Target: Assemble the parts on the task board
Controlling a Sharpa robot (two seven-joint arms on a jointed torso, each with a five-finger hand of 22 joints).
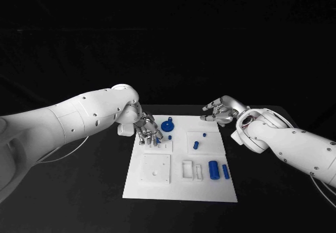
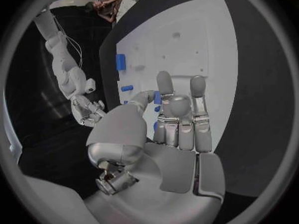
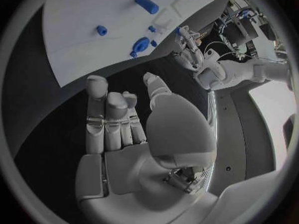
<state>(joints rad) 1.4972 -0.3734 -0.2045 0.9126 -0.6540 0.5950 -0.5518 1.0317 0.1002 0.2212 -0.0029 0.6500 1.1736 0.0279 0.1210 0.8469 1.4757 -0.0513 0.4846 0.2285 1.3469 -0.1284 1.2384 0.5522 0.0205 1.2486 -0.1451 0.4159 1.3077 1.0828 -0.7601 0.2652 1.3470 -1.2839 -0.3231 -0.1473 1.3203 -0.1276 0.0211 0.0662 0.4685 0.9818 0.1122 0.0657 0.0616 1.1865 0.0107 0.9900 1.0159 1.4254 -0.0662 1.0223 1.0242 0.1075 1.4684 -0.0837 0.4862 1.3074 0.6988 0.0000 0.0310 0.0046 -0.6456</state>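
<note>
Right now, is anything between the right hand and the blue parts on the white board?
Nothing visible. The right hand hovers past the board's far right corner, over black table; the nearest blue parts lie unobstructed.

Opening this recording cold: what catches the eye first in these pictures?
The white task board in the middle of the black table, dotted with small blue parts, two of them cylinders near its right edge. The left robot hand reaches over the board's far left corner beside a round blue part, while the right robot hand hovers off the board's far right corner.
</note>
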